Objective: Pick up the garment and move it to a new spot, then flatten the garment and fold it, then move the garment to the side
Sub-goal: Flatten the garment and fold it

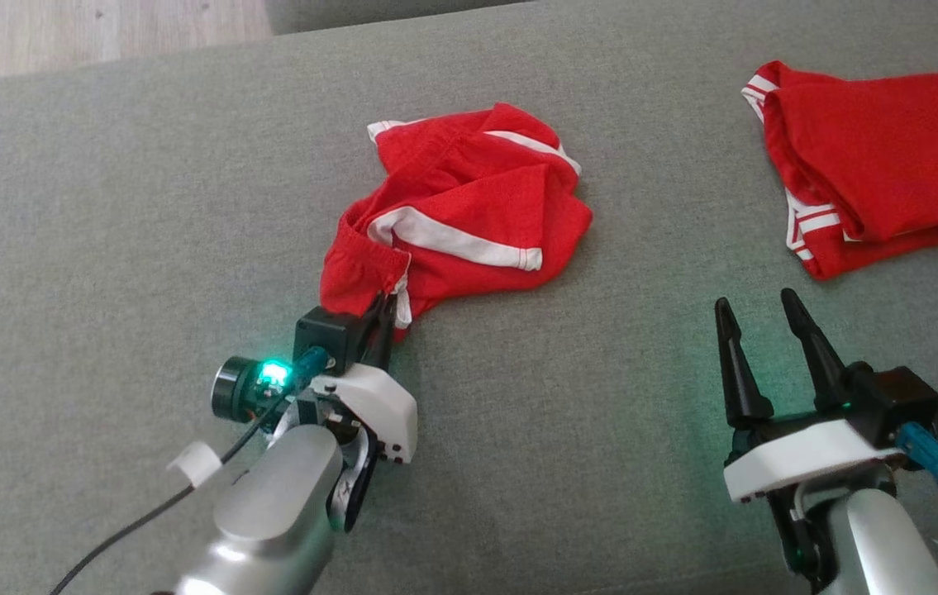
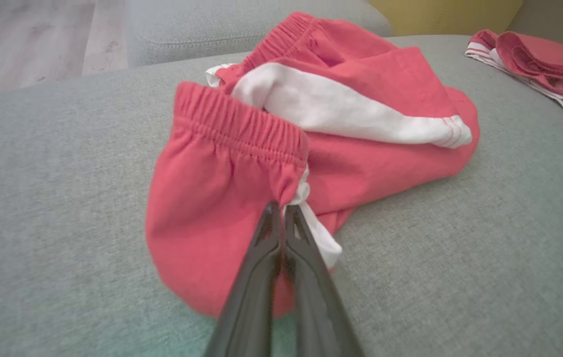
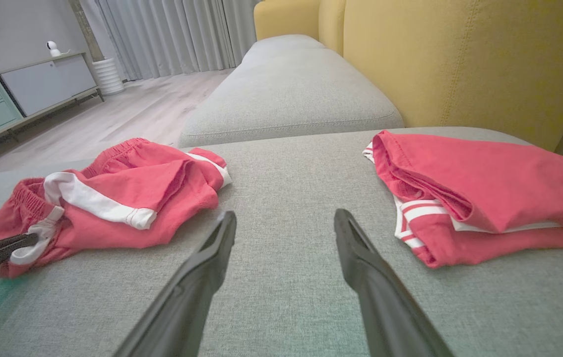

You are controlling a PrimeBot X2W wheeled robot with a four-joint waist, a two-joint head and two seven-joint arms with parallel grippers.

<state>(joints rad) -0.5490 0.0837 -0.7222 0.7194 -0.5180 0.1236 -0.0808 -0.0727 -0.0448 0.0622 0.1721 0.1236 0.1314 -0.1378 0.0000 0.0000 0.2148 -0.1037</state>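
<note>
The left gripper (image 1: pixel 384 312) was clamped, fingers together, on the near end of the crumpled red garment (image 1: pixel 469 211), at the elastic waistband where a scrap of white cloth showed. The garment lay heaped on the grey sofa cushion (image 1: pixel 105 207), roughly at its middle. The right gripper (image 1: pixel 754 304) stood with fingers apart and nothing between them, pointing across bare cushion well to the right of the heap, and a folded red garment (image 1: pixel 882 165) with white stripes lay at the cushion's far right, apart from both grippers.
</note>
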